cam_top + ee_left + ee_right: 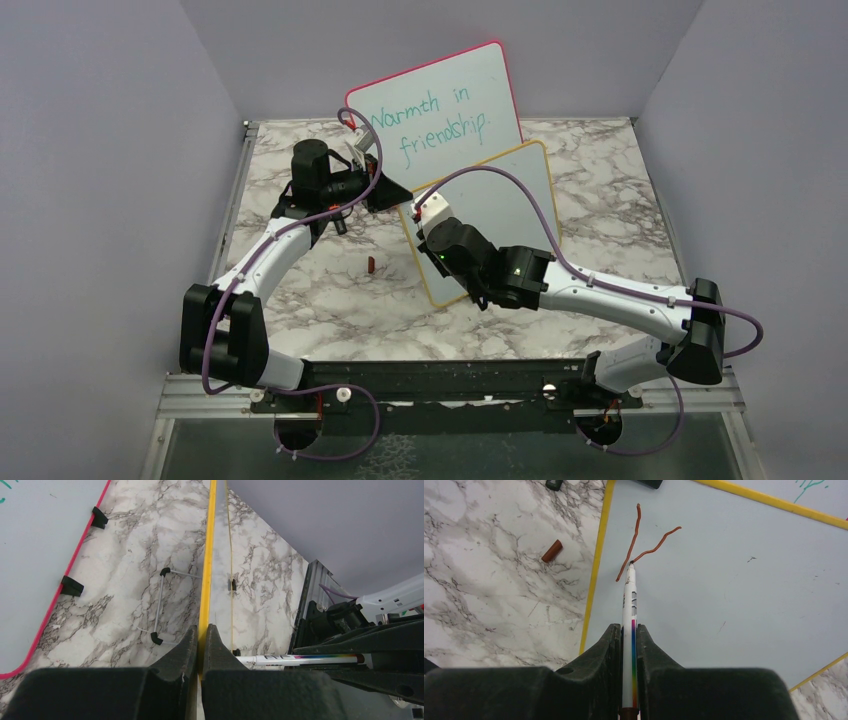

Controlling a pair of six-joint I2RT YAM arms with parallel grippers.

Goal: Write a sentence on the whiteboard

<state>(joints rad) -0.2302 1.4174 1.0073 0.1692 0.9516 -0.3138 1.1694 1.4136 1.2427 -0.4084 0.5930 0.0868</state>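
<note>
Firmly clamped, the right gripper [629, 632] presses a marker [629, 597] to the whiteboard [734, 580].
Its tip touches two reddish-brown strokes [636, 527]; the left gripper [201, 632] pinches the yellow frame [211, 540], the board propped on the marble table [484, 580] before a pink-framed board [440, 100].

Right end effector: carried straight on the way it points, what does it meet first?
The whiteboard. The right end effector is shut on a marker whose tip sits at the reddish-brown strokes, seemingly touching the board, so the marker would press in before the fingers arrive.
</note>
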